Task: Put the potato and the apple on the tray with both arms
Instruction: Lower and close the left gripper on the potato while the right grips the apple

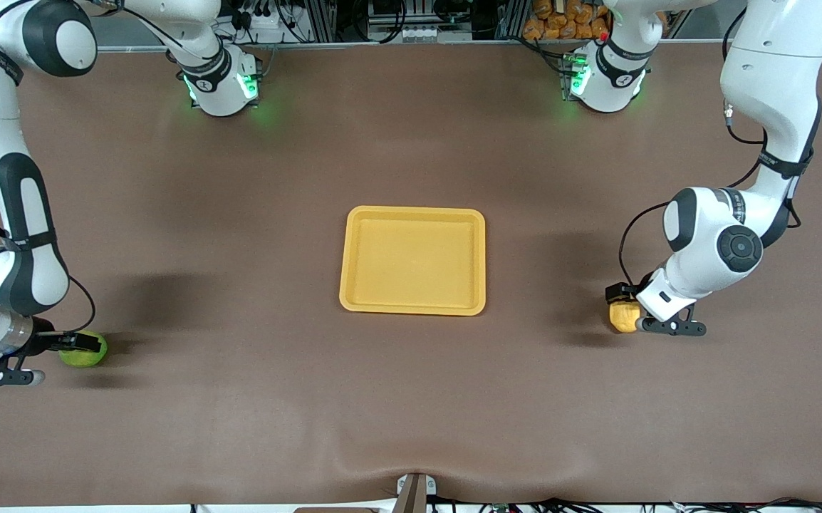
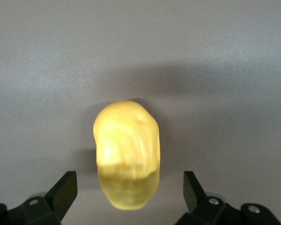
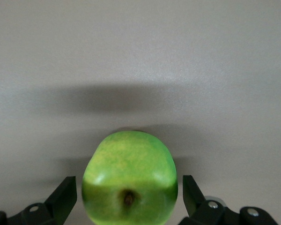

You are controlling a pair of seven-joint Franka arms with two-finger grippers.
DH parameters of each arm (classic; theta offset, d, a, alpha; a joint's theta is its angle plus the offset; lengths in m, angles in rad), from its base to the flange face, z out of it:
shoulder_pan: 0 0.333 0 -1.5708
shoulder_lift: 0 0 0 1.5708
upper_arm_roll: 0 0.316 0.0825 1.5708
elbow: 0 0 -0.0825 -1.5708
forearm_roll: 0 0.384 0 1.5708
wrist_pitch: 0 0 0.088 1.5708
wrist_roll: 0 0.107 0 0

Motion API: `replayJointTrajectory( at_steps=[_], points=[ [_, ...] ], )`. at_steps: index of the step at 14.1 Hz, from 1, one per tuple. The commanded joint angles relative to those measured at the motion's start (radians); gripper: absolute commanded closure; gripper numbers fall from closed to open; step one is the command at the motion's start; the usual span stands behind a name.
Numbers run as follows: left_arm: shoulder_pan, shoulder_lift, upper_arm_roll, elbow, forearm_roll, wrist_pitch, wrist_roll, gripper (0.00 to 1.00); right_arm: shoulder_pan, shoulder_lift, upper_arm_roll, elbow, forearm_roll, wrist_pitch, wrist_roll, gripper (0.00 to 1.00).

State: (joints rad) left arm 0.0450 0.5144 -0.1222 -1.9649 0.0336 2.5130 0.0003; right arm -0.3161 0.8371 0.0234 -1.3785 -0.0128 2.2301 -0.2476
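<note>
In the middle of the brown worktop (image 1: 240,235) sits the yellow-orange tray (image 1: 413,260), and nothing lies in it.

Toward the left arm's end of the worktop, the potato (image 1: 623,315) rests on the brown top, well apart from the tray. The left gripper (image 1: 628,308) is low above it. In the left wrist view, the potato (image 2: 127,153) lies between the two black fingers (image 2: 63,190), with a gap on each side. The jaws are spread wide and not squeezing it.

Toward the right arm's end, a little nearer the front camera than the tray, lies the green apple (image 1: 83,349). The right gripper (image 1: 73,344) is low above it too. In the right wrist view, the apple (image 3: 129,178) sits between the fingers (image 3: 64,193) with its dark stem dimple showing. These jaws are spread wide as well, not pinching the fruit.
</note>
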Motion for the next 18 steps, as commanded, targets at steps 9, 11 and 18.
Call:
replayJointTrajectory(
  at_steps=[9,11,18],
  points=[
    [0.001,0.055,0.003,0.031,0.017,0.027,-0.066,0.11,-0.035,0.033,0.018,0.022,0.077,0.026,-0.007,0.63],
    [0.004,0.055,0.004,0.031,0.017,0.027,-0.068,0.77,-0.034,0.028,0.018,0.027,0.076,0.023,-0.012,0.93],
    [-0.001,0.047,0.004,0.058,0.019,0.026,-0.060,1.00,-0.029,-0.007,0.029,0.035,0.067,-0.065,-0.030,1.00]
  ],
)
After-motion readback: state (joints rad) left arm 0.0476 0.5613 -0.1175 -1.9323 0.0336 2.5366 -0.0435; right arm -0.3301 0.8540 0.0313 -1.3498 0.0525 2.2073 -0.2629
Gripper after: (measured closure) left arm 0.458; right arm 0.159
